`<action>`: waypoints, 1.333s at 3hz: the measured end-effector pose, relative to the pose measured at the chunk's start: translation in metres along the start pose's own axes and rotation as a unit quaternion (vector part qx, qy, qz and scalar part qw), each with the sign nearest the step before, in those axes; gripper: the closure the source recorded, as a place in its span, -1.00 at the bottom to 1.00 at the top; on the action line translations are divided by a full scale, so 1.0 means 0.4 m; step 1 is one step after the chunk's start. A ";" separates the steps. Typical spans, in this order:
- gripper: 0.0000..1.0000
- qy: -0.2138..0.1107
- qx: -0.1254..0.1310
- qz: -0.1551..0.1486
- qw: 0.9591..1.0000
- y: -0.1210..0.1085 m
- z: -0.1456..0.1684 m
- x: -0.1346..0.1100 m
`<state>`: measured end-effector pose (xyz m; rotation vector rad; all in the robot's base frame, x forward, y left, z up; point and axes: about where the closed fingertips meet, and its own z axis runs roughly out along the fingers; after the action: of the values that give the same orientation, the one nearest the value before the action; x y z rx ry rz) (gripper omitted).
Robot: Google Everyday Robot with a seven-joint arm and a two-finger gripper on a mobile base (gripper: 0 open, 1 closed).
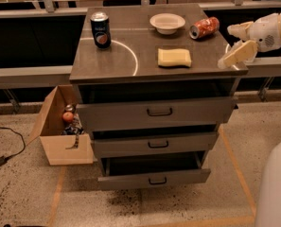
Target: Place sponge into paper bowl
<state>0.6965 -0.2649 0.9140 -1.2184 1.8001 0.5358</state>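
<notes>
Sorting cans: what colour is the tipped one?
Red can, camera view; gripper at cabinet's right edge.

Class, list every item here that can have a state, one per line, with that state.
Paper bowl: upright, empty.
Sponge: flat on the cabinet top, outside the bowl.
Dark soda can: standing upright.
Red can: tipped on its side.
Drawers: all three partly pulled out.
Cardboard box: top open.
Hand: open, empty, at the cabinet's right edge.

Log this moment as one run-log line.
stage: pre-grasp | hand: open, empty, at cabinet right edge | sponge: on cabinet top, untouched | paper bowl: empty
</notes>
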 end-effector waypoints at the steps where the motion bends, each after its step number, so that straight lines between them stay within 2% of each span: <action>1: -1.00 -0.029 0.000 0.000 1.000 -0.027 0.053 -0.010; 2: -1.00 -0.037 0.006 0.010 0.999 -0.051 0.105 -0.014; 3: -1.00 -0.037 -0.002 0.018 0.999 -0.055 0.162 -0.013; 4: -1.00 -0.046 -0.028 0.024 0.998 -0.040 0.222 -0.004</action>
<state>0.7482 -0.2052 0.8707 -1.1725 1.7511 0.6634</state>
